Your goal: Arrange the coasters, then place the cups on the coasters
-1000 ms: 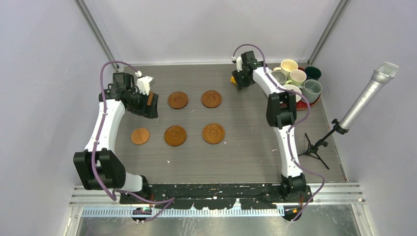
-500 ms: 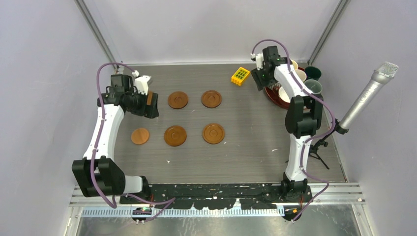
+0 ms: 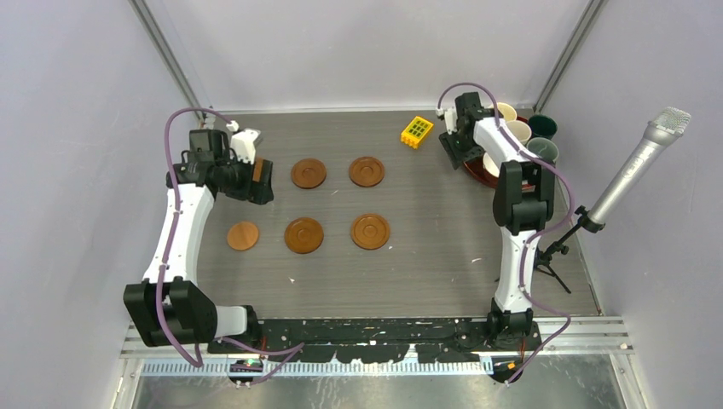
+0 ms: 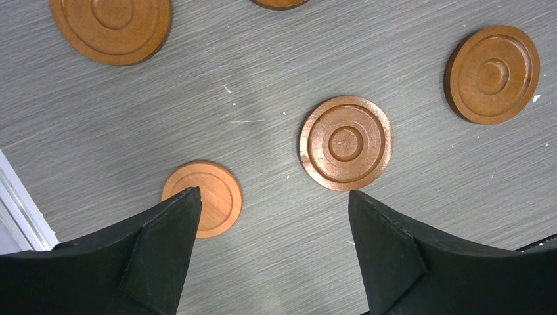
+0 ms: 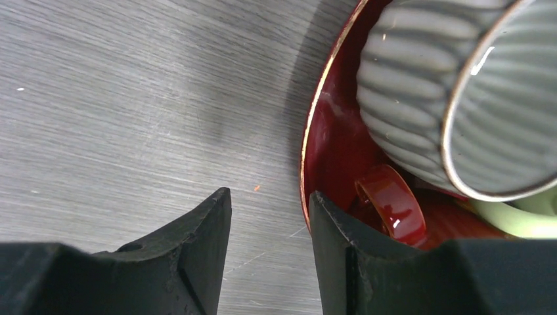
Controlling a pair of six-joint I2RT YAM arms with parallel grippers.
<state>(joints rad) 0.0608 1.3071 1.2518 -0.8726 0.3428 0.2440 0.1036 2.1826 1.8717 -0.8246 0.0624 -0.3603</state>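
Several brown coasters lie in two rows on the table, among them a ringed coaster (image 3: 309,173) (image 4: 346,142) and a plain coaster (image 3: 243,235) (image 4: 203,199). My left gripper (image 3: 263,183) (image 4: 274,192) hovers open at the left end of the far row, with only bare table between its fingers. A brown sliver shows beside it from above; I cannot tell what it is. The cups stand crowded on a red tray (image 3: 474,169) (image 5: 328,131): a grey ribbed cup (image 5: 420,98), a cream cup (image 3: 505,111), a dark teal cup (image 3: 543,125). My right gripper (image 3: 450,143) (image 5: 270,192) is open at the tray's left rim, its right finger over the rim.
A yellow block (image 3: 417,131) lies on the table left of the tray. A microphone (image 3: 635,175) on a small tripod stands on the table near its right edge. A glossy dark red loop (image 5: 391,203) lies close to my right finger.
My right arm swung right, from beside the yellow block to the tray's left rim. My left gripper opened a little wider.
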